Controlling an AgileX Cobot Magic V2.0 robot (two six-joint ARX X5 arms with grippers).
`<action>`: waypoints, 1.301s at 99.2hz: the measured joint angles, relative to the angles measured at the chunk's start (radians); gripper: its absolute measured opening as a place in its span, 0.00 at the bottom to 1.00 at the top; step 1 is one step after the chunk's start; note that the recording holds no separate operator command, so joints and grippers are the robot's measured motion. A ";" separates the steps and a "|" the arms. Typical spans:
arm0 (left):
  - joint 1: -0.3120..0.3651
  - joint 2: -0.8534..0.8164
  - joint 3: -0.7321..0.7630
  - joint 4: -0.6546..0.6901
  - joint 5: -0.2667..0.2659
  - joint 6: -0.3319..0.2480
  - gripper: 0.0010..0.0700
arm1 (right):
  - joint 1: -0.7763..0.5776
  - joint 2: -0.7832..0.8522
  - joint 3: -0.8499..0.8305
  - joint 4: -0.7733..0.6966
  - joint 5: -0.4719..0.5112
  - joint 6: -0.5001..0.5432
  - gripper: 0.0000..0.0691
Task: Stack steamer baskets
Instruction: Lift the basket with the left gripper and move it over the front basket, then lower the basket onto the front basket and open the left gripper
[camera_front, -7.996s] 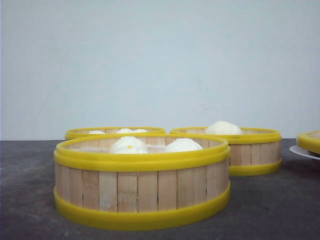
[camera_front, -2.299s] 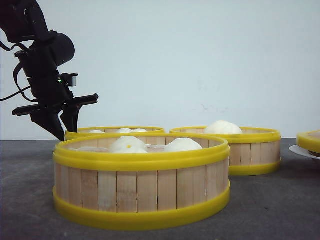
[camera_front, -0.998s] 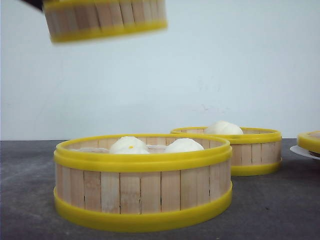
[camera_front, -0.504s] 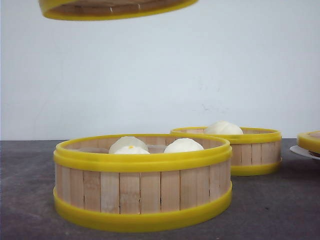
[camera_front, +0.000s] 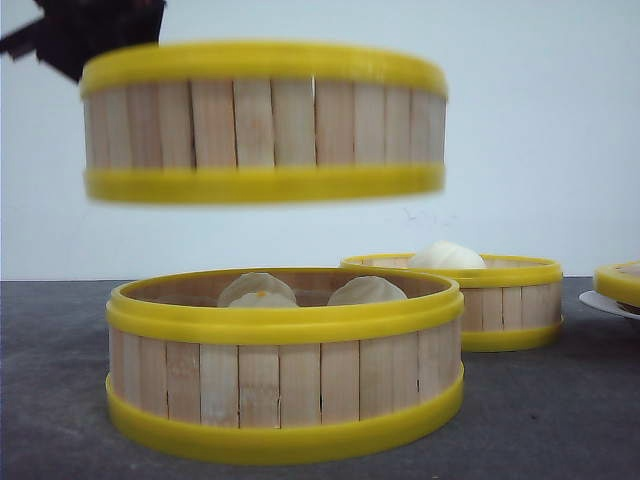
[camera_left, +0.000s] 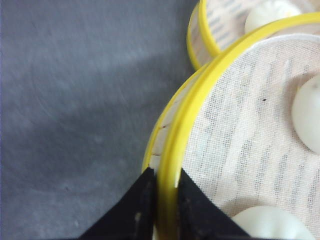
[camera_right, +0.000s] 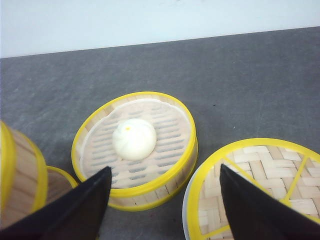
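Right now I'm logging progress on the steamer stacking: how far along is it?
Nothing is stacked yet. In hand: the left gripper pinches the rim of the lifted basket, which hangs above the near basket without touching it. Left: set it down there, then add the far basket, which holds one bun. The right gripper is open and idle.

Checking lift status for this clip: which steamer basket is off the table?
The basket in the air, hanging over the near basket, its rim pinched by the left gripper. The near one and the far basket sit on the table.
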 joint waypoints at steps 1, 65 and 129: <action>0.000 0.000 -0.008 0.005 0.000 -0.001 0.03 | 0.000 0.000 0.000 0.000 0.000 0.000 0.62; 0.000 0.090 -0.114 0.126 0.027 -0.033 0.03 | 0.000 0.024 0.000 0.000 0.000 0.000 0.62; 0.001 0.163 -0.103 0.159 0.053 -0.041 0.20 | 0.000 0.023 0.000 0.000 -0.003 0.000 0.62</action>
